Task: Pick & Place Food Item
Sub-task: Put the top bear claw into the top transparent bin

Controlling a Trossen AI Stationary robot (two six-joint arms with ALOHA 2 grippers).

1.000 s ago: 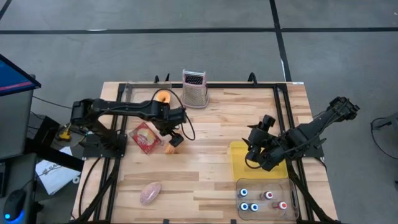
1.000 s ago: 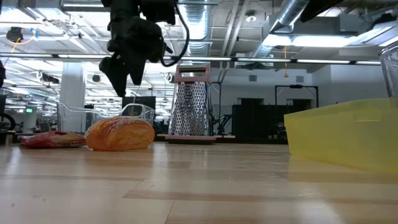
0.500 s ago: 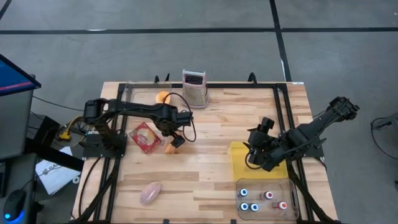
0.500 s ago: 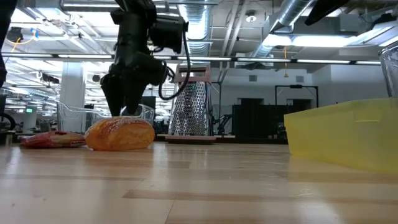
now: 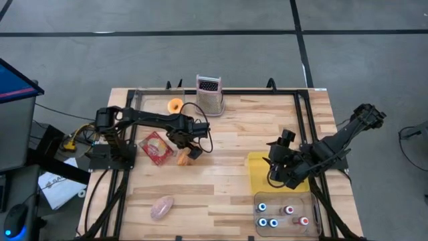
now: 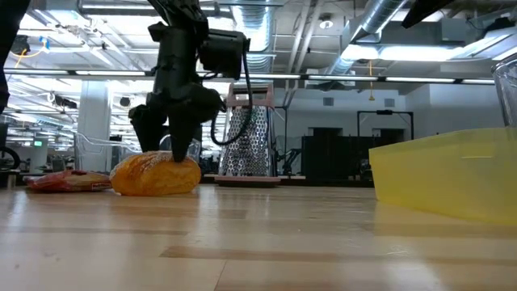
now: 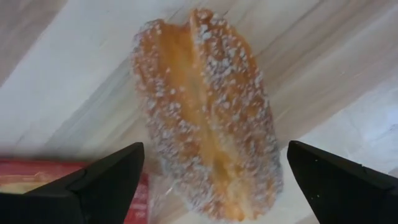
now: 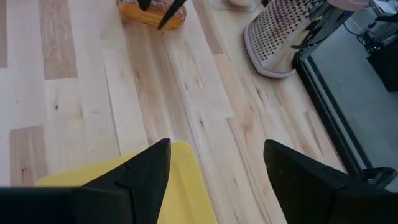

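Note:
A sugar-dusted golden bun lies flat on the wooden table; it also shows in the low view and fills the left wrist view. My left gripper hangs over it, pointing down, open. Its fingers straddle the bun, one on each long side, with narrow gaps showing in the wrist view. My right gripper waits open above the yellow tray, seen also in its wrist view.
A red packet lies just left of the bun. A metal grater and an orange item stand near the far edge. A pink item lies near the near edge. A clear box of small bottles sits beside the yellow tray.
My left gripper has come down, from high above the bun until its open fingers stand on either side of it. The bun has stayed where it was.

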